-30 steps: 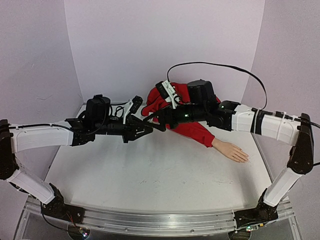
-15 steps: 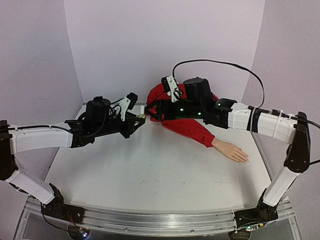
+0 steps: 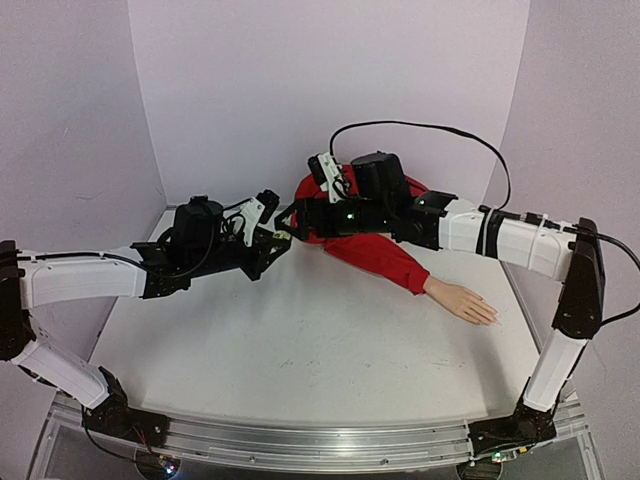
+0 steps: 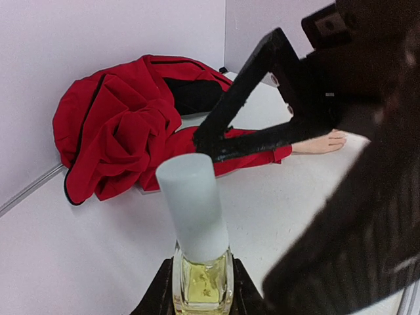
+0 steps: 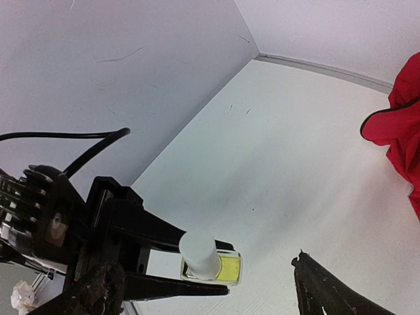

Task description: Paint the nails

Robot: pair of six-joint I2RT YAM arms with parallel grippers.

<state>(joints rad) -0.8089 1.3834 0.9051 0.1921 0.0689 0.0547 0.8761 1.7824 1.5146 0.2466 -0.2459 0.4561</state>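
Room: pale lilac walls (image 3: 330, 80) are seen on three sides of a white table (image 3: 300, 340), with both arms reaching in towards the back.

Left gripper: the left gripper (image 3: 277, 240) is closed on the glass body of a small bottle (image 4: 202, 283) of yellowish liquid. The bottle is held clear of the table and roughly upright, so its white cap (image 4: 193, 207) is offered towards the other arm.

Right gripper: the right gripper (image 3: 290, 218) is held spread wide, with nothing in it. Its own camera shows the cap between its two fingers, untouched by either.

Step in hand: the cap is judged to be about to be gripped and drawn off while the body is steadied (a two-handed job, hence the meeting in mid-air).

Task's thing: the nails (image 3: 488, 316) sit at the fingertips of the mannequin hand (image 3: 465, 303). It lies flat on the table at the right, well apart from both grippers, and sticks out of the sleeve (image 3: 385, 258) of a red jacket (image 4: 111, 125) heaped in the back corner.

Hard to make out: the nails are too small to be told from the fingers in any view. No brush is visible, as the cap is on. In the left wrist view the hand is partly covered by a dark finger, and the left fingers are cut off by the lower edge.
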